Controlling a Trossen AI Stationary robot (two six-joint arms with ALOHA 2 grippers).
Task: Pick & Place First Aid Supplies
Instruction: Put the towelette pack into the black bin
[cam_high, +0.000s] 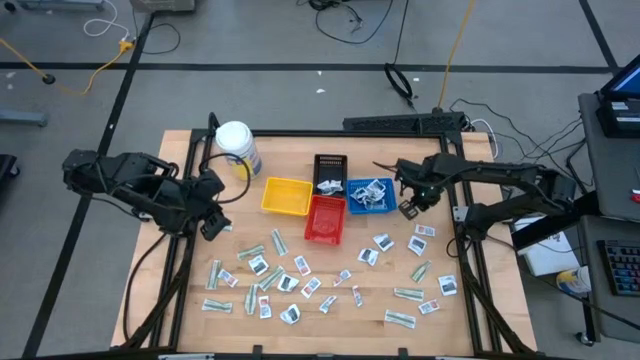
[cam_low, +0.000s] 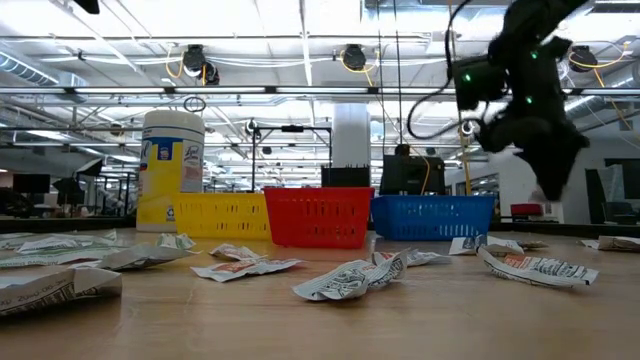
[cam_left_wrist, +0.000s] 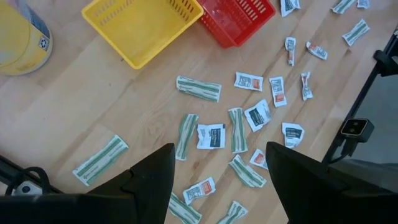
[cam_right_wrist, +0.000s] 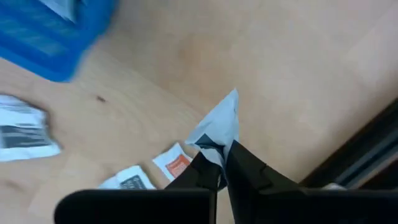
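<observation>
Packet (cam_right_wrist: 219, 127), white and flat, sits clamped between the right gripper's (cam_right_wrist: 221, 163) jaws, lifted above the tabletop (cam_high: 470, 330) just beside the blue tray (cam_high: 368, 196). Other packets (cam_high: 300, 280) lie scattered nearby. The left gripper (cam_high: 212, 222) hovers, jaws apart.

A: How many trays stand on the table (cam_high: 180, 300)?
B: Four: one yellow tray (cam_high: 286, 196), one red tray (cam_high: 325, 219), one blue tray (cam_high: 369, 195), one black tray (cam_high: 330, 170).
A: And jars?
B: One white jar (cam_high: 237, 147).
A: The packets?
B: Roughly thirty loose packets (cam_high: 258, 266) lie scattered, too small for an exact count. One more packet (cam_right_wrist: 219, 129) sits pinched between the right arm's fingers (cam_right_wrist: 252, 169).
A: Arms?
B: Two.
</observation>
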